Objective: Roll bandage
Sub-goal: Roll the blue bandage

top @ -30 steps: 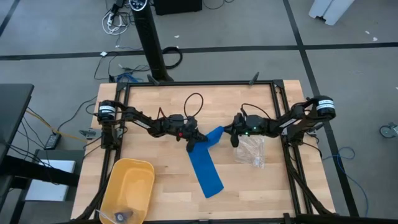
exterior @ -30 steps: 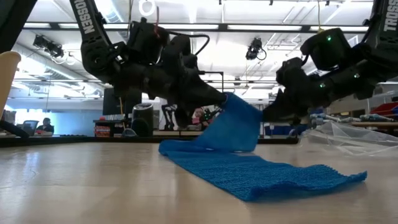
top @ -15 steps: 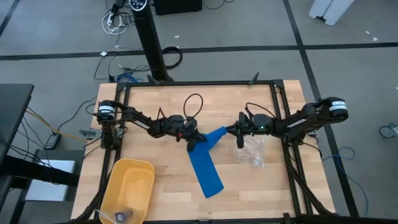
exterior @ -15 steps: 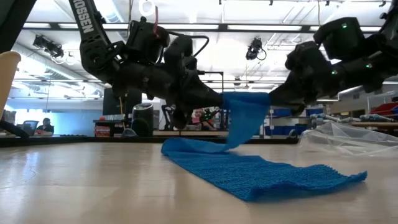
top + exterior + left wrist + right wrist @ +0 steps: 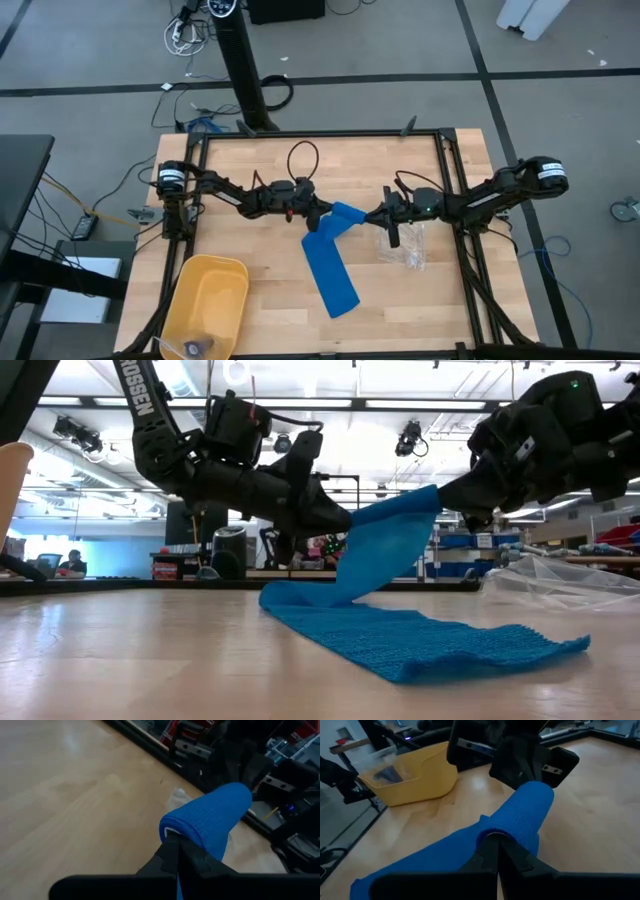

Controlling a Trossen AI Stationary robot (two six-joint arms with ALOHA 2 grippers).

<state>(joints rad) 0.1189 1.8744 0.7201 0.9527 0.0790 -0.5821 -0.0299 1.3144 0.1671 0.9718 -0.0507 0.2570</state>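
Wooden tabletop (image 5: 250,160) at centre: the left gripper (image 5: 322,216) and right gripper (image 5: 380,214), both clamped on the blue bandage (image 5: 330,270), hold its rolled end raised between them while its tail trails flat toward six o'clock.

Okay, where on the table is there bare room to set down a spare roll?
Bare wood lies behind both arms, along the far edge of the wooden table. The middle is crowded: bright blue fabric bandage and clear crinkled plastic bag.

"TROSSEN" on left arm (image 5: 140,395)
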